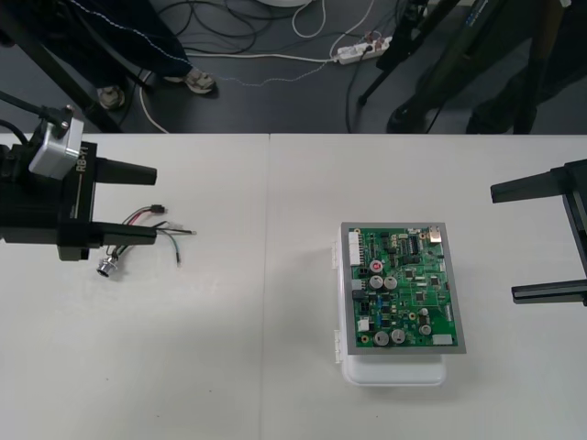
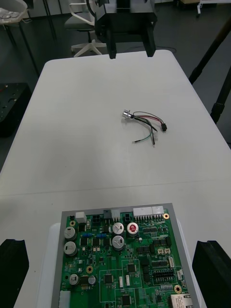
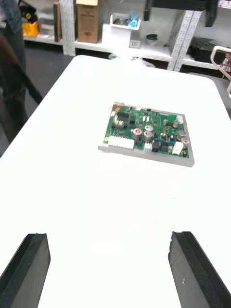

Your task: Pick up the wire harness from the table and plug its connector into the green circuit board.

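At left pincer (image 1: 138, 202): spread wide, hovering over harness (image 1: 147, 227) lying loose on desk (image 1: 229, 348), unplugged. At right pincer (image 1: 530, 240): spread, parked at desk side, green board (image 1: 404, 289) between both pincers

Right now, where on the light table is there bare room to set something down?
Widest: the plain light table between the small red, black and green wire harness and the green circuit board on its white base. Crowded: around the harness, under the open left gripper; narrow between board and open right gripper.
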Action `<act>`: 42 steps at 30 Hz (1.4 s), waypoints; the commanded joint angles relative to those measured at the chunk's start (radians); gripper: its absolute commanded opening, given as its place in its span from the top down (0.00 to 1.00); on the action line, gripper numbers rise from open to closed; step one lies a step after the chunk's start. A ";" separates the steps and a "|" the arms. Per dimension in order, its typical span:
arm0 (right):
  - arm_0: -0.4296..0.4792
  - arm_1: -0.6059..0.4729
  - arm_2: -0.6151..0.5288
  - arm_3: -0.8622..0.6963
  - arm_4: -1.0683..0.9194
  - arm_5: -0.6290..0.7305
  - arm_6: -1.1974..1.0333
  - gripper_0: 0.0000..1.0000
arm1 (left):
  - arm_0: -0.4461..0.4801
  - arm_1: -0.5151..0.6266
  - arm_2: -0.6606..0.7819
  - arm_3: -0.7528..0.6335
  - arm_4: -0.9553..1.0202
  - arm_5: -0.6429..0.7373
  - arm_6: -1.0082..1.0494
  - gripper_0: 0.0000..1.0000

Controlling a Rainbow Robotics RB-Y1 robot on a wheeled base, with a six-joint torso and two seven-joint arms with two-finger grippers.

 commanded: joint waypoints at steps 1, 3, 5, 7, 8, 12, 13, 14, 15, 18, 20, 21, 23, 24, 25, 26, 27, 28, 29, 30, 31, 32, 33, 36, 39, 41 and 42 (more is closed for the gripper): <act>0.021 0.018 -0.020 -0.008 -0.009 -0.003 -0.017 0.00 | -0.023 0.105 0.019 0.063 0.049 -0.006 0.092 0.27; 0.022 0.031 -0.032 -0.008 -0.013 -0.003 -0.012 0.00 | -0.037 0.118 0.019 0.108 0.062 -0.039 0.102 0.28; 0.027 0.042 -0.041 -0.008 -0.020 -0.003 -0.011 0.00 | -0.051 0.126 0.019 0.145 0.069 -0.067 0.108 0.28; 0.032 0.051 -0.050 -0.008 -0.023 -0.003 -0.006 0.00 | -0.065 0.132 0.019 0.178 0.069 -0.095 0.114 0.27; 0.036 0.059 -0.058 -0.008 -0.023 -0.003 -0.003 0.00 | -0.074 0.137 0.019 0.200 0.067 -0.113 0.118 0.28; 0.053 0.074 -0.078 -0.008 -0.030 -0.003 0.011 0.00 | -0.109 0.146 0.007 0.270 0.046 -0.165 0.138 0.27; 0.056 0.074 -0.083 -0.008 -0.033 -0.003 0.012 0.00 | -0.114 0.147 0.000 0.281 0.044 -0.171 0.140 0.27; 0.064 0.077 -0.090 -0.008 -0.041 -0.003 0.017 0.00 | -0.124 0.151 -0.010 0.301 0.044 -0.180 0.146 0.28; 0.072 0.080 -0.098 -0.008 -0.053 -0.003 0.020 0.00 | -0.138 0.155 -0.027 0.323 0.046 -0.185 0.152 0.27; 0.095 0.096 -0.126 -0.008 -0.095 -0.003 0.031 0.00 | -0.169 0.174 -0.084 0.382 0.056 -0.188 0.164 0.27; 0.110 0.105 -0.138 -0.008 -0.124 -0.003 0.037 0.00 | -0.186 0.181 -0.116 0.418 0.062 -0.188 0.172 0.27; 0.122 0.111 -0.142 -0.008 -0.142 -0.003 0.041 0.00 | -0.200 0.184 -0.139 0.441 0.064 -0.188 0.175 0.28; 0.145 0.114 -0.150 -0.008 -0.167 -0.003 0.049 0.00 | -0.215 0.192 -0.173 0.474 0.064 -0.190 0.183 0.28; 0.162 0.119 -0.155 -0.008 -0.181 -0.003 0.055 0.00 | -0.226 0.197 -0.197 0.497 0.064 -0.190 0.187 0.27; 0.177 0.125 -0.158 -0.008 -0.193 -0.003 0.063 0.00 | -0.241 0.200 -0.222 0.520 0.064 -0.190 0.194 0.27; 0.185 0.130 -0.159 -0.008 -0.199 -0.003 0.071 0.00 | -0.247 0.203 -0.236 0.531 0.064 -0.190 0.195 0.28; 0.200 0.134 -0.161 -0.008 -0.207 -0.003 0.103 0.00 | -0.259 0.207 -0.260 0.556 0.064 -0.190 0.201 0.28; 0.213 0.142 -0.162 -0.007 -0.208 -0.003 0.133 0.00 | -0.272 0.209 -0.286 0.576 0.064 -0.188 0.207 0.27; 0.225 0.149 -0.164 -0.004 -0.208 -0.003 0.170 0.00 | -0.282 0.210 -0.314 0.597 0.064 -0.188 0.214 0.28; 0.230 0.153 -0.164 0.001 -0.208 -0.003 0.186 0.00 | -0.287 0.210 -0.326 0.608 0.064 -0.188 0.217 0.28; 0.234 0.163 -0.162 0.012 -0.214 -0.003 0.215 0.00 | -0.295 0.210 -0.348 0.628 0.064 -0.185 0.223 0.27; 0.240 0.174 -0.158 0.024 -0.220 -0.003 0.242 0.00 | -0.301 0.210 -0.369 0.646 0.064 -0.179 0.229 0.27; 0.243 0.183 -0.150 0.035 -0.224 -0.003 0.271 0.00 | -0.310 0.210 -0.391 0.662 0.064 -0.168 0.235 0.27; 0.250 0.202 -0.130 0.061 -0.225 -0.003 0.327 0.00 | -0.328 0.212 -0.435 0.695 0.070 -0.148 0.249 0.27; 0.250 0.225 -0.122 0.081 -0.220 -0.003 0.382 0.00 | -0.345 0.212 -0.486 0.735 0.073 -0.107 0.260 0.28; 0.250 0.229 -0.121 0.084 -0.220 -0.003 0.393 0.00 | -0.351 0.216 -0.513 0.751 0.073 -0.079 0.266 0.27; 0.251 0.229 -0.119 0.084 -0.220 -0.003 0.390 0.00 | -0.351 0.224 -0.524 0.751 0.072 -0.062 0.269 0.27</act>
